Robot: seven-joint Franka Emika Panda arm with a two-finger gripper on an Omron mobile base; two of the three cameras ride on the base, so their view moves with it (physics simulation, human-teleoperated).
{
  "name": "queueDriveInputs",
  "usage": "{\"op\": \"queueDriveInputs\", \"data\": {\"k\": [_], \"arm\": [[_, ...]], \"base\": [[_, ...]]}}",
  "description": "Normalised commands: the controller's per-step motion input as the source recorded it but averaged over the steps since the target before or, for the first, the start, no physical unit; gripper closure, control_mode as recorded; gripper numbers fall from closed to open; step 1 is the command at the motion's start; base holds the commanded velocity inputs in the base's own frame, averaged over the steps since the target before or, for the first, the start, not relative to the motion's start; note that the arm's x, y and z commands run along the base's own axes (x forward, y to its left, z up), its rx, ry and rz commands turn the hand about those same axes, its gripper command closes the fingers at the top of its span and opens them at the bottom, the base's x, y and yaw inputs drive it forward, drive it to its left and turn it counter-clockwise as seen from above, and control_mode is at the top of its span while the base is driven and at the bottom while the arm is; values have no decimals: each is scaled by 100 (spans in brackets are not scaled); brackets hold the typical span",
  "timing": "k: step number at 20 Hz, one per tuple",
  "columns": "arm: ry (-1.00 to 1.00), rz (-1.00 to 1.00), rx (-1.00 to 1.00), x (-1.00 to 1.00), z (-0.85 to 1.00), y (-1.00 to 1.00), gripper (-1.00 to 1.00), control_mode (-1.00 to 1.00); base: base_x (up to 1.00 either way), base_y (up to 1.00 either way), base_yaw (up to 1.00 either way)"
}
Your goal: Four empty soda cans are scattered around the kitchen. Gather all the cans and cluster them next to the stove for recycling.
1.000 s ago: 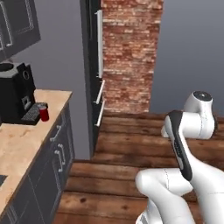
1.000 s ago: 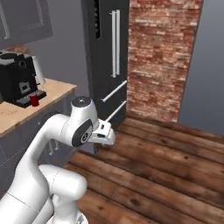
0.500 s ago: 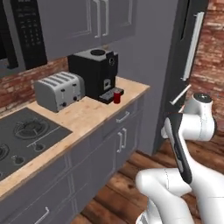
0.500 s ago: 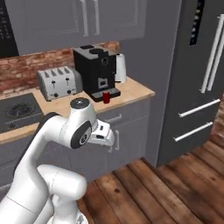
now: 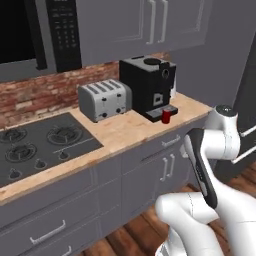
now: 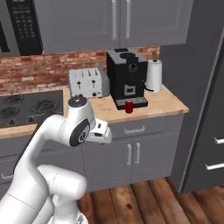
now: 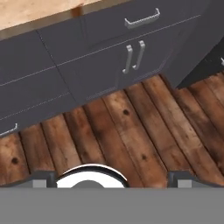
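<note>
arm: my white arm is folded up in front of the grey cabinets, hand angled down at the wood floor [image 7: 131, 127]
claw [image 7: 112, 178]: mine, wide open, holding nothing
can: small red soda can [image 6: 129, 106] on the light wood table [image 6: 168, 101], touching the black coffee machine [image 6: 127, 78]
stove: flat black cooktop [image 5: 35, 147] left of the silver toaster [image 5: 104, 99], well apart from the can

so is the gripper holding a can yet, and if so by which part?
Nothing held. The gripper is open over bare floor; a soda can sits on the counter by the coffee machine.
</note>
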Motion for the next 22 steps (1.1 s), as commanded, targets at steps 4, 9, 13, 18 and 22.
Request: {"op": "queueDriveInputs", "data": {"k": [4,9,13,18,22], "arm": [[0,0,0,0,0,0,-100,100],[0,0,0,0,0,0,-100,100],[0,0,0,0,0,0,-100,100],[0,0,0,0,0,0,-100,100],[0,0,0,0,0,0,-100,100]], "base": [[21,-71,41],[48,-56,34],[29,-58,36],[6,-8,23],[0,-5,7]]}}
